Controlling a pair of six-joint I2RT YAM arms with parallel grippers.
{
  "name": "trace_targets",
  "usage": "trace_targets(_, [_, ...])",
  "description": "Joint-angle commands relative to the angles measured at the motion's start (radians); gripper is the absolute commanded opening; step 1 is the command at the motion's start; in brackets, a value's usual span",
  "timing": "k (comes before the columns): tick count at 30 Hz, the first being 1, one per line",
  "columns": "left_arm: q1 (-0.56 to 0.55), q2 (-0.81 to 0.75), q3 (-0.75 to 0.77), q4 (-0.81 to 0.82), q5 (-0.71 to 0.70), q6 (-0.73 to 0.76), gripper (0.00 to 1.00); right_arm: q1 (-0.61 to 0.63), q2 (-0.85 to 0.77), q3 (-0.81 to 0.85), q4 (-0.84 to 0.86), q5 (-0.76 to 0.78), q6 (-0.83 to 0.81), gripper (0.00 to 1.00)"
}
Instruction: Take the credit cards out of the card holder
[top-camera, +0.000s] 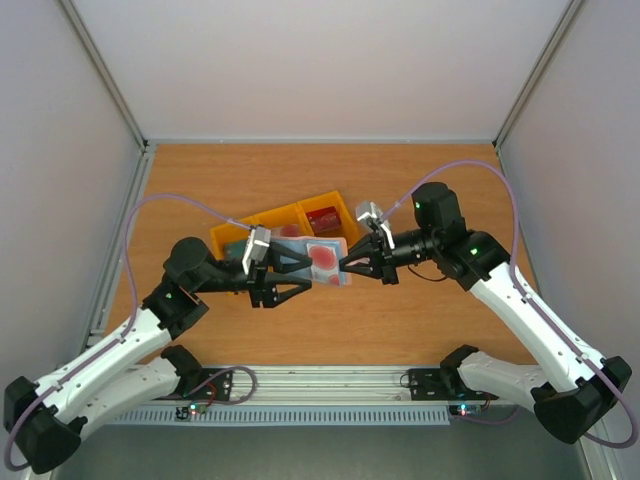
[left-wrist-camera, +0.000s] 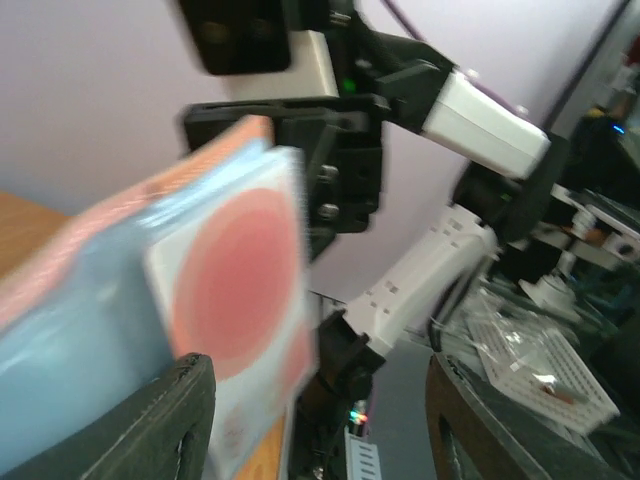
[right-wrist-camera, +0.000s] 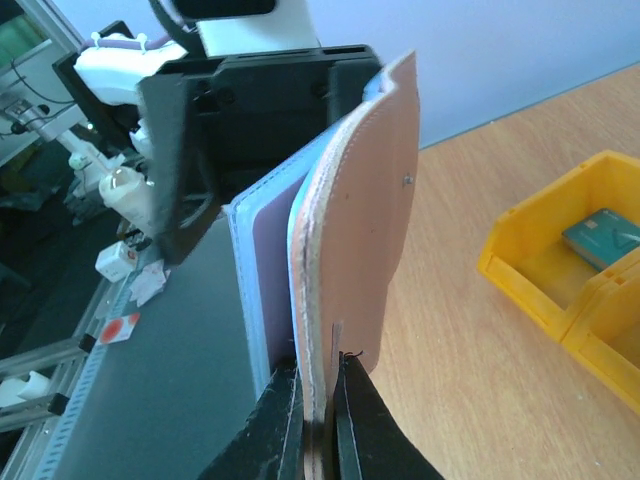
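- Wooden tabletop (top-camera: 430, 320), enclosed by 3 pale walls (top-camera: 320, 60); a yellow tray (top-camera: 278, 214) sits toward the back.
- The card holder (right-wrist-camera: 365, 220) stands upright off the tabletop. The right claw (right-wrist-camera: 318, 378) pinches its brown edge, and the left claw (top-camera: 310, 273) gapes wide at the other end.
- Only the overhead view shows the dark red card (top-camera: 322, 216) in the tray.
- The right wrist view shows the teal card (right-wrist-camera: 600, 235) in another compartment.
- The left wrist view shows a blotched card (left-wrist-camera: 240, 290) against the holder's blue inside.

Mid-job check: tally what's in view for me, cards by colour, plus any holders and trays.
teal card: 1
dark red card: 1
whitish-pink card with red blotch: 2
card holder: 1
yellow tray: 1
Total: 6
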Motion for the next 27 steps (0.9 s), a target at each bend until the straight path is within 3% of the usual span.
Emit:
trace_targets(1, [0.047,-0.034,0.013,-0.07,-0.17,-0.106,0.6,-0.003,-0.044,0.02,-0.01,-0.022,-0.031,0.01])
trace_targets(3, [0.053,-0.044,-0.002,-0.097,-0.235,-0.155,0.61,-0.002,-0.045,0.02,-0.014,-0.018,-0.031,0.01])
trace_targets(7, [0.029,-0.029,-0.008,-0.045,-0.106,-0.142,0.6,-0.003,-0.037,0.022,-0.015,-0.012,-0.022,0.01])
trace_targets(21, [-0.045,0.033,0.031,0.007,-0.051,-0.06,0.59,-0.003,-0.031,0.009,-0.003,-0.006,-0.019,0.01])
trace_targets(27, [-0.045,0.002,0.021,0.051,-0.032,-0.041,0.51,-0.003,-0.054,-0.011,0.019,0.018,-0.013,0.01])
